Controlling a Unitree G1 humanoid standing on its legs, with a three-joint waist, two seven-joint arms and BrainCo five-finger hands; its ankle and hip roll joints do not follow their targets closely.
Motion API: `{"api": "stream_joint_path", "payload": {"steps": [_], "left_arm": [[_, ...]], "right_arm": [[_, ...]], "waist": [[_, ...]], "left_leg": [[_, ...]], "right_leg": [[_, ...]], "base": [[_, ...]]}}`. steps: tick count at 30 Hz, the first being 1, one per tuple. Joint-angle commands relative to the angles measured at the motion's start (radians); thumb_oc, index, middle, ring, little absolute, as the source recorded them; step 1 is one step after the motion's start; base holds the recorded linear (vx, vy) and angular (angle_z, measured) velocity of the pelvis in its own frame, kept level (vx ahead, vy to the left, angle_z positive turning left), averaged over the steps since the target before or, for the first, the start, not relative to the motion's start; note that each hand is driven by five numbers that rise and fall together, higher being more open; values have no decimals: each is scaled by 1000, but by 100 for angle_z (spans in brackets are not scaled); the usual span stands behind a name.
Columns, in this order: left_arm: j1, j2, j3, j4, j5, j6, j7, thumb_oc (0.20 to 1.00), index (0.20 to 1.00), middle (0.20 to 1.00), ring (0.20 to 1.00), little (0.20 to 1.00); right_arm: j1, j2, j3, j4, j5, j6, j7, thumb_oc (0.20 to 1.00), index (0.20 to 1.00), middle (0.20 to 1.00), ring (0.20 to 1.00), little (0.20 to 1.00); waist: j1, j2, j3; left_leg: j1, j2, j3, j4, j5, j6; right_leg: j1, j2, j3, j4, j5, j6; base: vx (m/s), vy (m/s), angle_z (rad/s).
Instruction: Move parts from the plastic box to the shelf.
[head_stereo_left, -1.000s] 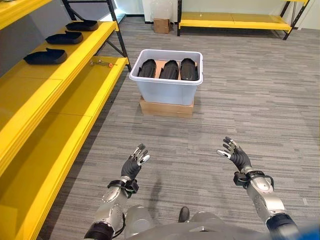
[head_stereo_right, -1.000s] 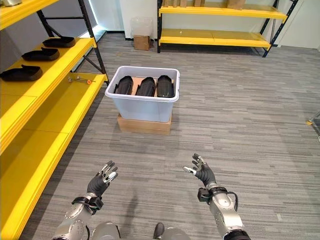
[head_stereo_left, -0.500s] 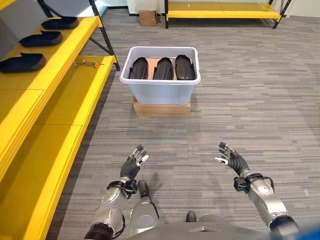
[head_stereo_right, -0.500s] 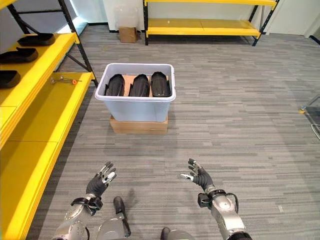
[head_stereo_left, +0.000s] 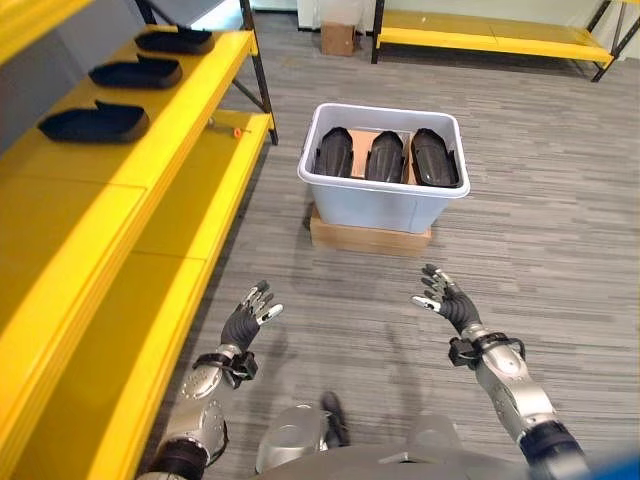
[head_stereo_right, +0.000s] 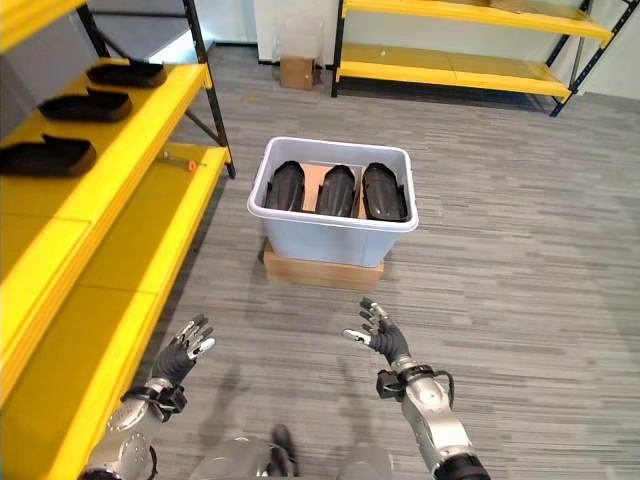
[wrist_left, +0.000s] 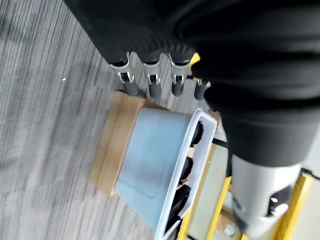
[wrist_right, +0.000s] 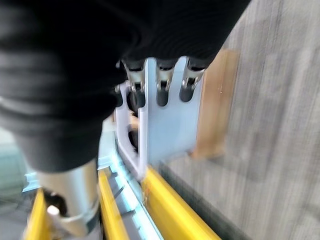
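Note:
A pale grey plastic box (head_stereo_left: 382, 206) stands on a flat cardboard box (head_stereo_left: 368, 238) on the carpet ahead. Three black parts (head_stereo_left: 380, 157) lie side by side inside it. On the yellow shelf (head_stereo_left: 150, 140) at the left lie three more black parts (head_stereo_left: 95, 122), in a row along the upper level. My left hand (head_stereo_left: 248, 318) is held low near the shelf's lower level, fingers straight and empty. My right hand (head_stereo_left: 446, 302) hovers short of the box, open and empty. The left wrist view looks past the fingers (wrist_left: 151, 82) at the plastic box (wrist_left: 150, 160).
An orange-tipped tool (head_stereo_left: 232, 129) lies on the shelf's lower level (head_stereo_left: 200, 190). A second yellow rack (head_stereo_left: 490, 35) stands along the far wall, with a small cardboard box (head_stereo_left: 338, 37) beside it. Open carpet lies right of the plastic box.
The camera has shifted, so the box now sits nearer and more to the right. Both hands stay open and empty, the right one closer to the box.

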Motion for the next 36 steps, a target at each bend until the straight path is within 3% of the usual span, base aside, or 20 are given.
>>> {"api": "stream_joint_path", "payload": {"steps": [1, 6, 11, 23, 24, 28, 29, 31, 32, 34, 36], "left_arm": [[-13, 20, -48, -50, 10, -63, -17, 1000, 1000, 1000, 1000, 1000], [17, 22, -72, -61, 19, -79, -33, 1000, 1000, 1000, 1000, 1000], [18, 9, -90, -52, 8, -71, -22, 1000, 1000, 1000, 1000, 1000], [67, -1, -74, -76, 12, -38, -12, 1000, 1000, 1000, 1000, 1000], [71, -10, -73, -74, 10, -43, -20, 1000, 1000, 1000, 1000, 1000], [71, -17, -76, -76, 15, -56, -12, 1000, 1000, 1000, 1000, 1000], [67, -23, -77, -71, 10, -67, -7, 1000, 1000, 1000, 1000, 1000], [60, -28, -75, -67, -14, -70, -2, 1000, 1000, 1000, 1000, 1000], [54, -37, -63, -60, -111, -65, -27, 1000, 1000, 1000, 1000, 1000], [51, -63, -40, -51, -244, -39, -49, 1000, 1000, 1000, 1000, 1000], [49, -79, -21, -38, -265, -43, -45, 1000, 1000, 1000, 1000, 1000]], "right_arm": [[-54, -30, -32, -14, 1, -100, -45, 1000, 1000, 1000, 1000, 1000], [-23, -8, -72, -52, -27, -94, -112, 1000, 1000, 1000, 1000, 1000], [-10, -5, -91, -16, -23, -64, -187, 1000, 1000, 1000, 1000, 1000], [-29, -17, -82, 18, -35, -18, -283, 1000, 1000, 1000, 1000, 1000], [-31, -25, -85, 24, -32, -29, -299, 1000, 1000, 1000, 1000, 1000], [-33, -47, -90, 20, -46, -50, -306, 1000, 1000, 1000, 1000, 1000], [-37, -57, -89, 21, -53, -58, -301, 1000, 1000, 1000, 1000, 1000], [-40, -68, -86, 24, -55, -66, -295, 1000, 1000, 1000, 1000, 1000], [-45, -79, -85, 27, -45, -67, -284, 1000, 1000, 1000, 1000, 1000], [-47, -84, -85, 34, -44, -73, -260, 1000, 1000, 1000, 1000, 1000], [-45, -85, -82, 36, -55, -64, -242, 1000, 1000, 1000, 1000, 1000]], "waist": [[-26, -57, -21], [-35, -57, -12], [-47, -60, -27], [-48, -48, -61], [-53, -41, -72], [-55, -17, -88], [-53, -9, -92], [-52, -4, -95], [-48, -5, -96], [-46, -4, -99], [-37, -8, -98]], "left_leg": [[103, 69, -122, -70, 0, -118], [127, 54, -129, -55, -39, -113], [132, 60, -117, -11, -59, -118], [177, 139, -51, 14, -69, -152], [179, 155, -45, 34, -58, -164], [147, 192, -54, 122, 35, -207], [118, 209, -61, 196, 86, -230], [93, 220, -67, 264, 122, -248], [53, 244, -70, 381, 162, -267], [34, 264, -63, 475, 204, -291], [-23, 241, -94, 583, 222, -294]], "right_leg": [[82, 82, -32, -586, 311, -29], [61, 28, -30, -614, 382, 2], [103, 18, -29, -623, 373, -5], [149, 74, -106, -543, 231, -68], [155, 97, -109, -538, 208, -95], [179, 158, -114, -553, 163, -147], [197, 185, -114, -570, 141, -173], [211, 206, -112, -580, 123, -194], [232, 225, -110, -591, 99, -218], [249, 243, -116, -601, 78, -241], [263, 248, -116, -600, 64, -254]], "base": [[173, -82, 32], [163, -72, 66], [280, -133, 0], [288, -168, -18], [359, -269, 7], [250, -244, -6], [188, -252, -44], [191, -267, -36], [156, -240, -49], [164, -260, -51], [121, -211, -26]]}}
